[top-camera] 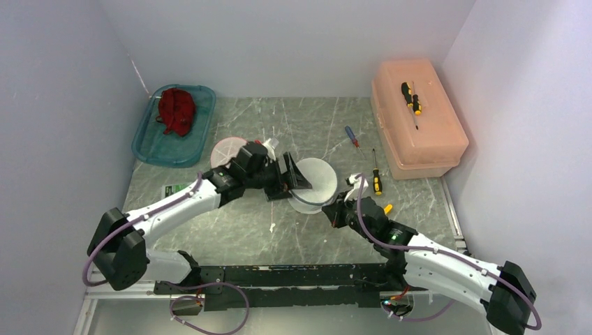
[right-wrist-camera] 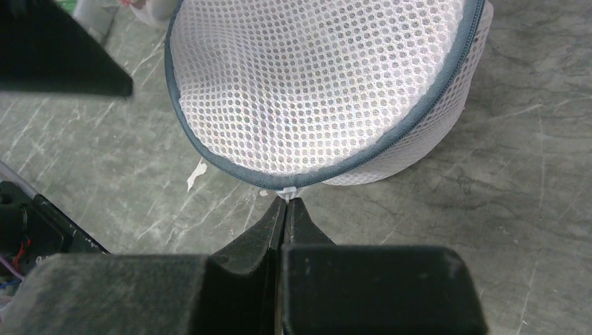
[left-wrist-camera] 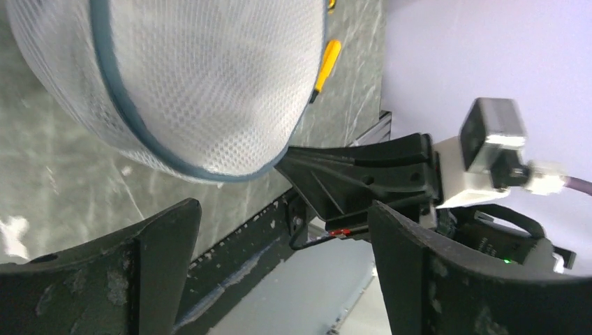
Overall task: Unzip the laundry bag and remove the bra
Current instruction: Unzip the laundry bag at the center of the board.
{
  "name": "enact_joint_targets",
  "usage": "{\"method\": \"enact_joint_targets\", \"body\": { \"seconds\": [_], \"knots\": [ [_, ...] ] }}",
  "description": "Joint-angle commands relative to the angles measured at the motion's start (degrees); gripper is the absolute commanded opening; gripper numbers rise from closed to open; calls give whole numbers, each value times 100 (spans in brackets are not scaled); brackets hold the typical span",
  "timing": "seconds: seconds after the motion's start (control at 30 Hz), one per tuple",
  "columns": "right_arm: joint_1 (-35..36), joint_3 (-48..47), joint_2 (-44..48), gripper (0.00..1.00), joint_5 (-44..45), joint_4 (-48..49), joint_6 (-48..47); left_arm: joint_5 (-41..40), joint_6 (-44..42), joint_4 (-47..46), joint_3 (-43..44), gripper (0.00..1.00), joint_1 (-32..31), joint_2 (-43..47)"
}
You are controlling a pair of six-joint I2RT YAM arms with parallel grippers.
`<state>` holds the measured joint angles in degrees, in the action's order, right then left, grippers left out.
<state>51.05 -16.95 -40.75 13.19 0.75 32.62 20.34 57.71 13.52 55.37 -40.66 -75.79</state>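
grey marbled tabletop (top-camera: pixel 244 223) between plain white walls carries the round white mesh laundry bag (top-camera: pixel 317 178) near its middle, between the two arms. the bag's blue-grey zip track (right-wrist-camera: pixel 209 157) looks closed along the stretch that shows, and the mesh hides whatever is inside. the right gripper (right-wrist-camera: pixel 286 202) has its jaws pinched together on the small white zipper pull (right-wrist-camera: pixel 285 192) at the bag's near edge. the left gripper (left-wrist-camera: pixel 286 272) stands just beside the bag on its left with jaws spread wide and nothing between them. a teal tray (top-camera: pixel 150 150) at the far left holds a red garment (top-camera: pixel 176 110). a pink toolbox (top-camera: pixel 426 132) sits at the far right, and a yellow-and-black screwdriver (top-camera: pixel 376 180) lies on the table near it.
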Motion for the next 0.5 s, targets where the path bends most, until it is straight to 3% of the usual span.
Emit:
{"method": "enact_joint_targets", "body": {
  "seconds": [0.0,0.17,0.33,0.47],
  "knots": [
    [13,-161,-238,0,-180,500,-59,-935,1596,-488,-389,94,-622,-152],
    [26,-365,-436,0,-263,407,-317,-1525,2369,-782,-549,94,-928,-315],
    [37,-350,-434,0,-328,405,-345,-1849,2392,-442,-166,94,-1039,-553],
    [67,-283,-397,0,-387,468,-317,-1887,2477,-659,-151,85,-1047,-789]
  ]
}}
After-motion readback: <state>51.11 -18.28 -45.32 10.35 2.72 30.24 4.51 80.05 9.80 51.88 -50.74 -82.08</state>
